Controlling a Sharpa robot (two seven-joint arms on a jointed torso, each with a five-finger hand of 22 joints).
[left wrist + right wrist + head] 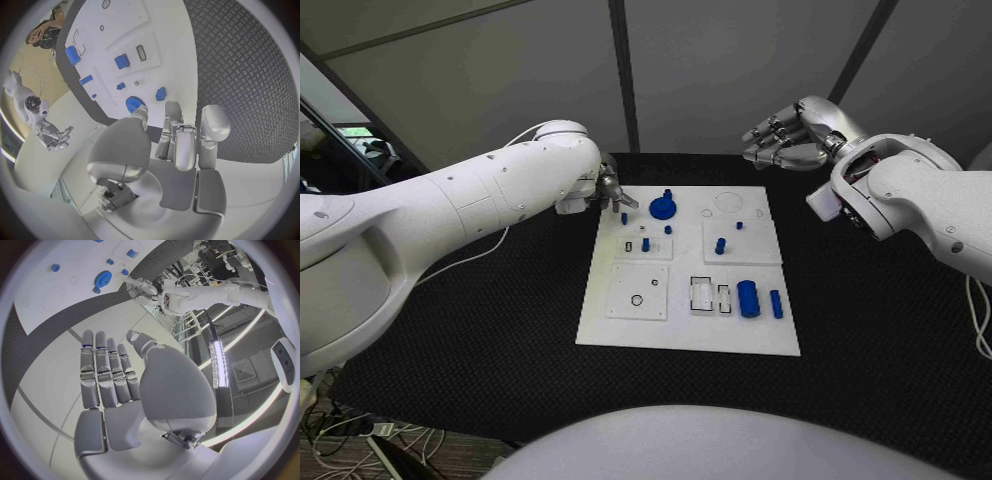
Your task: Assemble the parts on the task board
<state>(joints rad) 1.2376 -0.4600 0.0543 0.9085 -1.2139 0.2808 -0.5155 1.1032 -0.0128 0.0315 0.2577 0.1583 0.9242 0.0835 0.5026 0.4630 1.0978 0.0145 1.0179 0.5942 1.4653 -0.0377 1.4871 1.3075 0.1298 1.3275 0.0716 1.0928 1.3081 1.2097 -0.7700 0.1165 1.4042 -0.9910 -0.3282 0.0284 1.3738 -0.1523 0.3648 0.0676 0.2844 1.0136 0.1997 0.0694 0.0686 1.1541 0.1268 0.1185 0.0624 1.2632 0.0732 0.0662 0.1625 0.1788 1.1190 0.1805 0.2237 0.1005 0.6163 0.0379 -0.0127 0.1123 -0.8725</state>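
The white task board (625, 325) lies mid-table. At its far edge a blue gear (662, 208) rests, with small blue pegs (645, 243) close by. A thick blue cylinder (749, 298) and a slim blue bar (776, 303) lie near the right edge. My left hand (610, 190) hovers at the board's far left corner, just left of the gear. In the left wrist view this hand (181, 142) has its fingers partly curled and nothing in them, with the gear (134, 104) and a small blue piece (160, 93) just beyond its fingertips. My right hand (788, 135) is raised beyond the far right corner, and its fingers (106, 375) are straight and hold nothing.
The board has several recessed slots, among them two rectangular ones (711, 295) beside the cylinder and a round hole (636, 299) in the near left plate. Black table (473, 330) surrounds the board on all sides. A white cable (480, 255) trails off to the left.
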